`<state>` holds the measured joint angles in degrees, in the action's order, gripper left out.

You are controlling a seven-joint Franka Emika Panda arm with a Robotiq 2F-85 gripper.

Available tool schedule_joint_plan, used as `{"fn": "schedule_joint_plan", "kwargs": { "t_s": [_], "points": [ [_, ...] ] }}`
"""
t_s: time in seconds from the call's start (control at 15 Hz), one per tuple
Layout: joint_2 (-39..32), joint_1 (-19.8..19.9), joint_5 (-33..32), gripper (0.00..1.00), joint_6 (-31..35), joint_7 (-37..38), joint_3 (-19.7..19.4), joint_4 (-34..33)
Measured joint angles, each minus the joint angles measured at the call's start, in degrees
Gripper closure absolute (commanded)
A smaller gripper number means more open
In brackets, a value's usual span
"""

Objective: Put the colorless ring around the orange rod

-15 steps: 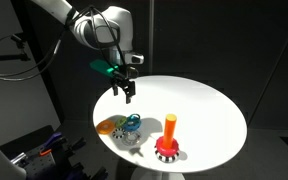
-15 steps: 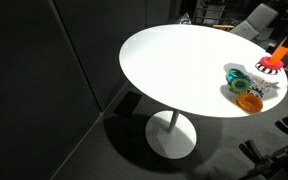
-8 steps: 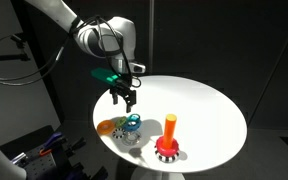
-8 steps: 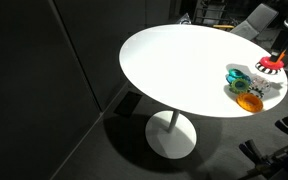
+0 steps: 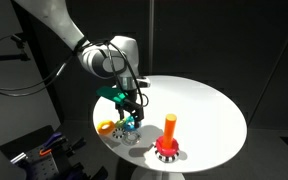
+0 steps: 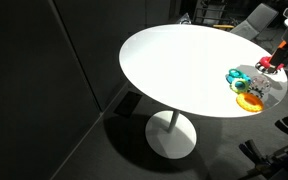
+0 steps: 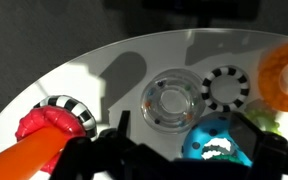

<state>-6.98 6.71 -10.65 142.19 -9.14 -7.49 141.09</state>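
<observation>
The colorless ring (image 7: 171, 103) lies flat on the white table, faint and clear, in the middle of the wrist view. A teal-blue ring (image 7: 219, 140) lies just beside it, between my dark fingers. My gripper (image 7: 189, 158) (image 5: 132, 119) is open and empty, low over the cluster of rings (image 5: 125, 130), touching none that I can see. The orange rod (image 5: 170, 127) stands upright on its red base (image 5: 166, 152), to the side of the rings. It also shows in the wrist view (image 7: 24, 160), at the lower left. In an exterior view (image 6: 246, 88) the rings sit at the table's edge.
A black-and-white striped ring (image 7: 225, 88) and an orange-yellow ring (image 7: 284, 80) lie next to the clear one. The round white table (image 5: 204, 95) (image 6: 174, 60) stands on a pedestal with dark surroundings; its edge is near the rings. A chair is behind the table (image 6: 252, 18).
My gripper has moved down and toward the table's near edge, from higher up to just over the cluster of rings. The rings and rod have not moved.
</observation>
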Motion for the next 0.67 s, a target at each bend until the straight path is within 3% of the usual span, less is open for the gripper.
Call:
{"fn": "schedule_joint_plan", "kwargs": {
  "t_s": [0.27, 0.67],
  "points": [
    [-4.2, 0.8, 0.5, 0.00, 7.3, -1.5, -0.1, 0.7],
    [-4.8, 0.7, 0.5, 0.00, 7.5, -1.5, -0.1, 0.7]
  ]
}}
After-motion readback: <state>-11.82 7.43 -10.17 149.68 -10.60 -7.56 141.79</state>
